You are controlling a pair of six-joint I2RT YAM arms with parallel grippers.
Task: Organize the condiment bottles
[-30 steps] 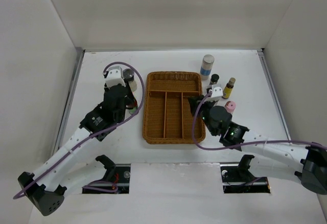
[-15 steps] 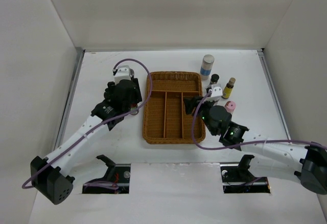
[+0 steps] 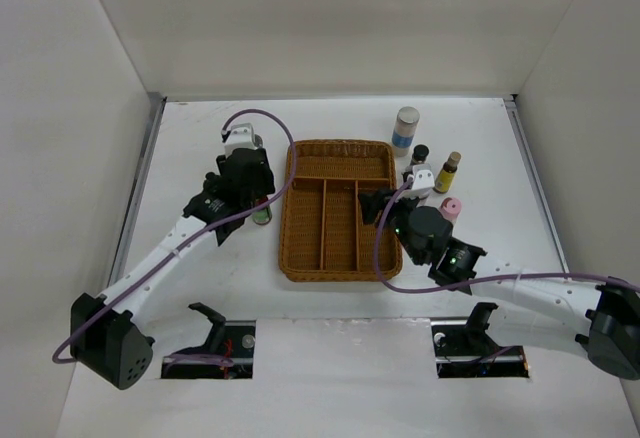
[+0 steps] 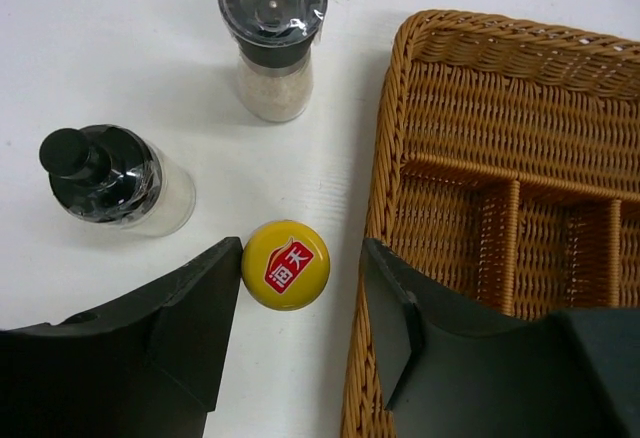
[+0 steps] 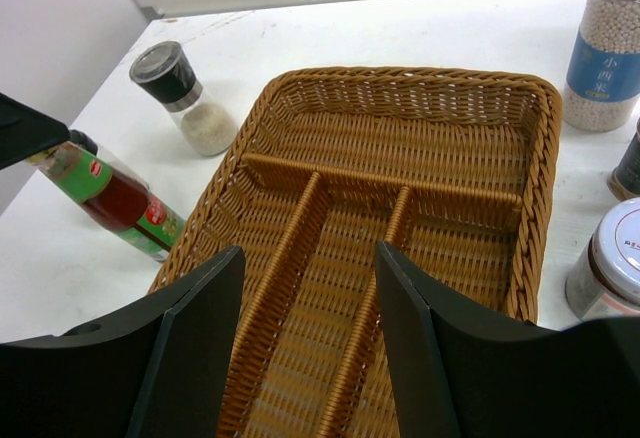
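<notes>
The green bottle's yellow cap sits between the fingers of my left gripper. The jaws are open: the left finger touches the cap and the right finger stands apart from it, beside the wicker tray's rim. In the right wrist view this green bottle with red contents leans just left of the tray. Two dark-lidded clear shakers stand beyond it. My right gripper hangs open and empty over the tray's narrow compartments.
Right of the tray stand a grey-lidded jar, a small dark bottle, a yellow bottle and a pink-capped one. A white-lidded jar is close to my right gripper's right finger.
My left arm swung toward the tray's left edge and its jaws came down around the green bottle's cap. My right gripper stayed over the tray.
</notes>
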